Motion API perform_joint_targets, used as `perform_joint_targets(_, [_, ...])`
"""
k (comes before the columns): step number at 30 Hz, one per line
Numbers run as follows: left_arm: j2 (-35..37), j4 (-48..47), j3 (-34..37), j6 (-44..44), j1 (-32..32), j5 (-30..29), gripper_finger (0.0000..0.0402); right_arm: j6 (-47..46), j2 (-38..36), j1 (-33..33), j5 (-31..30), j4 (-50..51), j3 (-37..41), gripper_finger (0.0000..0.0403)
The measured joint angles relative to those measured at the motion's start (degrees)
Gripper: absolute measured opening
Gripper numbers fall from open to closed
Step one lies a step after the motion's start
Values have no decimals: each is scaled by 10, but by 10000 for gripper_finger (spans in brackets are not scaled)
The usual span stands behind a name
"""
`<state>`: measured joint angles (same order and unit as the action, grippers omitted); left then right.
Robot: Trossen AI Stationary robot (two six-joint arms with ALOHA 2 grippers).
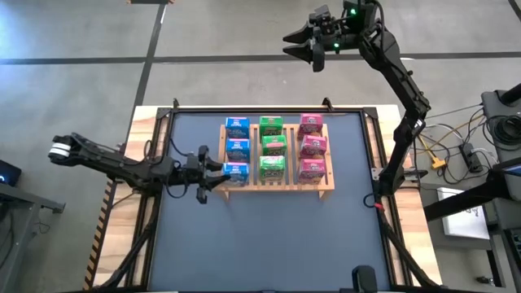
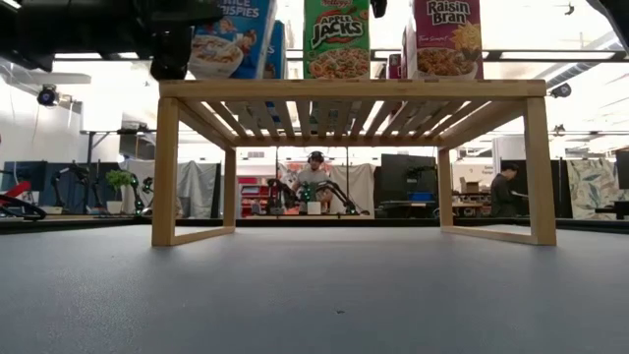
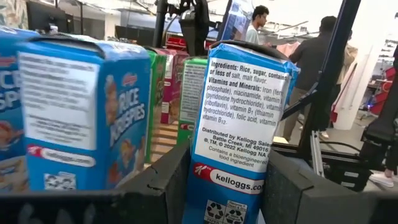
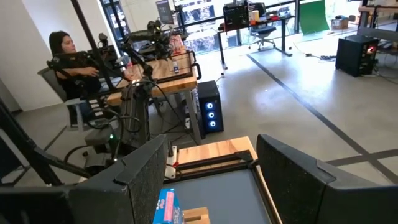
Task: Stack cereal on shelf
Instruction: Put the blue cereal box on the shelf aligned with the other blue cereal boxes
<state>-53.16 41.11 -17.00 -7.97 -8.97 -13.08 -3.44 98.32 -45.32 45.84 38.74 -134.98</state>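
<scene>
The wooden slatted shelf (image 1: 277, 184) stands on the dark table mat. On its top stand three columns of cereal boxes: blue at left (image 1: 237, 129), green in the middle (image 1: 271, 146), pink at right (image 1: 312, 146). My left gripper (image 1: 216, 171) reaches in from the table's left and is shut on the nearest blue box (image 1: 237, 172), at the shelf's near left corner. This box also shows in the left wrist view (image 3: 242, 124) and the low view (image 2: 232, 39). My right gripper (image 1: 313, 50) is open and empty, raised high beyond the table's far edge. My left gripper pinches the blue box between its two fingers, one on each broad face (image 3: 205, 180), low on the box. The fingers (image 3: 163, 180) come in level from the table's left. The box stands upright, and its bottom appears to rest on the shelf top (image 2: 236, 87).
The mat in front of the shelf (image 1: 269, 236) is bare. The shelf's open underside (image 2: 344, 177) shows the room behind, where people sit and stand at desks. Cables and equipment (image 1: 464, 155) lie off the table's right side.
</scene>
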Motion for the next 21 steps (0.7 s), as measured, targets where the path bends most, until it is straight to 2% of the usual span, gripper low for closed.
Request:
perform_joint_targets(6, [25, 1, 14, 1, 0, -1, 139, 3, 0, 0, -10, 0, 2, 238])
perform_joint_targets(21, [7, 28, 9, 31, 1, -1, 139, 4, 0, 0, -10, 0, 4, 233])
